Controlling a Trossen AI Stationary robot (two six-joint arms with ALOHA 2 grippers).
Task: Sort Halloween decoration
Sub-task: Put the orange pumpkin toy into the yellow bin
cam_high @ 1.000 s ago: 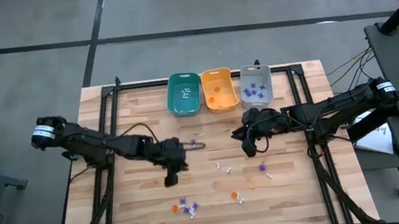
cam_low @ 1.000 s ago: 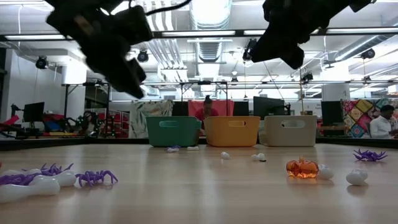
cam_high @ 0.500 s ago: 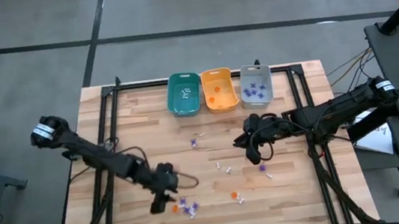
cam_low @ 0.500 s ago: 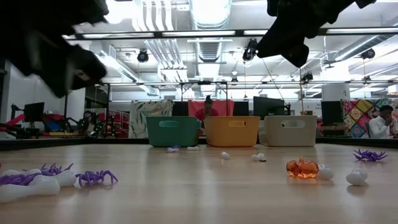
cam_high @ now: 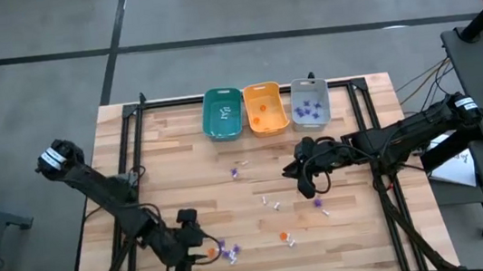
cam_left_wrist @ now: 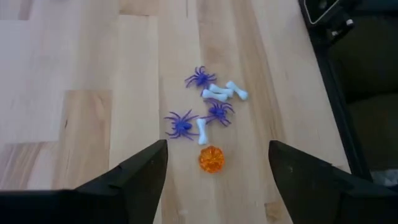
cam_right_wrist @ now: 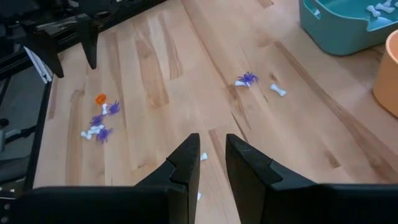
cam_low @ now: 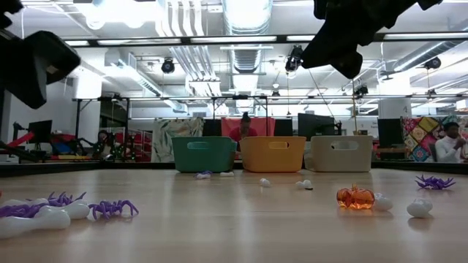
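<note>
The Halloween decoration lies scattered on the wooden table. A cluster of purple spiders (cam_left_wrist: 180,123), white bones (cam_left_wrist: 224,92) and an orange pumpkin (cam_left_wrist: 211,159) sits near the front edge. My left gripper (cam_left_wrist: 217,148) hangs open just above and before the pumpkin (cam_high: 209,249), touching nothing. My right gripper (cam_high: 307,181) hovers over the table's middle right, its fingers (cam_right_wrist: 189,158) a narrow gap apart and empty. A spider (cam_right_wrist: 247,79) and a bone (cam_right_wrist: 278,91) lie beyond it.
A teal bin (cam_high: 223,113), an orange bin (cam_high: 265,107) and a grey bin (cam_high: 310,102) stand in a row at the far edge, each with trinkets inside. More trinkets lie at mid-table (cam_high: 274,203), (cam_high: 318,202) and near the front (cam_high: 285,237).
My left gripper has swung from the table's middle toward the near edge and a little left, ending by the cluster of spiders, bones and pumpkin. The trinkets on the table have stayed where they were.
</note>
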